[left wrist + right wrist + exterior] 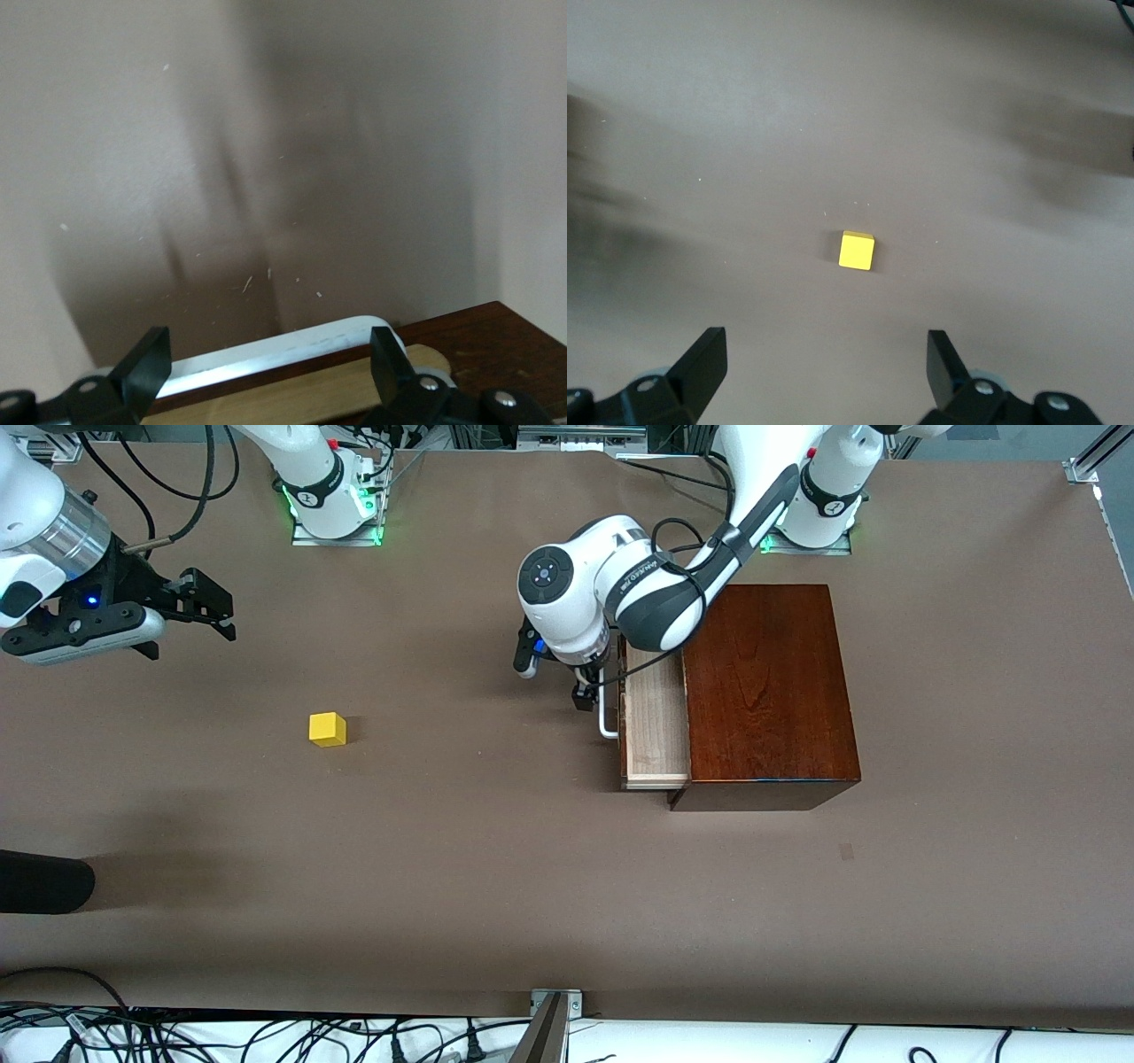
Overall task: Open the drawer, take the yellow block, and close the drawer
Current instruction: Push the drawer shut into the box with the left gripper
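Nearest the camera sat the wooden box, its drawer pulled partly out toward the right arm's end of the table. At the drawer's white handle hung the left gripper, fingers spread wide to either side of the bar without pinching it. On the bare table, well apart from the drawer, lay the yellow block. Over the table's end the right gripper waited, fingers spread and empty.

Pale light-wood drawer with white U-shaped bar handle, partly pulled out of the glossy mahogany-coloured box, toward the right arm's end. Small bright yellow cube rests on the brown table, well apart from the drawer, toward the right arm's end.
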You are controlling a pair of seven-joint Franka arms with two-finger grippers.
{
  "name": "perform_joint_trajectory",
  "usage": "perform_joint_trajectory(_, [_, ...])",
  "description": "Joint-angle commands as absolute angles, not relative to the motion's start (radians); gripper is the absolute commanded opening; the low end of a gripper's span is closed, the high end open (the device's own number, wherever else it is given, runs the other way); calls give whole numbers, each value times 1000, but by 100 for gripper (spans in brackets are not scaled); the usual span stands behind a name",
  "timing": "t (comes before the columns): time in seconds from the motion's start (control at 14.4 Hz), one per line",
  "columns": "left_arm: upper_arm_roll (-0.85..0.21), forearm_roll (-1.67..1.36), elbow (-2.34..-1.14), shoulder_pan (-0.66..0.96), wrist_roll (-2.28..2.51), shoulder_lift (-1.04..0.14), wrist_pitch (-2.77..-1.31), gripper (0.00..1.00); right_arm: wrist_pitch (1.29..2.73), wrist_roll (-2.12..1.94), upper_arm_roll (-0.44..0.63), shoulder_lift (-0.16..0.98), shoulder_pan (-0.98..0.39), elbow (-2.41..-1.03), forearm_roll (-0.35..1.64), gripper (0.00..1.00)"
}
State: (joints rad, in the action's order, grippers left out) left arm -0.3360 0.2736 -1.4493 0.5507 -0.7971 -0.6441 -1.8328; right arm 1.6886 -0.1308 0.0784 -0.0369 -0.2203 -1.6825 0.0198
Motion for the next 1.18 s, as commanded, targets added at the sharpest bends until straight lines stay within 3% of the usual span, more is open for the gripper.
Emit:
perform_joint_trajectory(0.0, [-316,299,-1436,542,-770,-646,-1816,100,1666,-137,74,-28,-209,-1641,6,100])
perform_joint_trajectory(1.11, [-264,316,-1443,466,-707,-621,-1629,100,1647,-140,97,-26,-209,-1629,5,100])
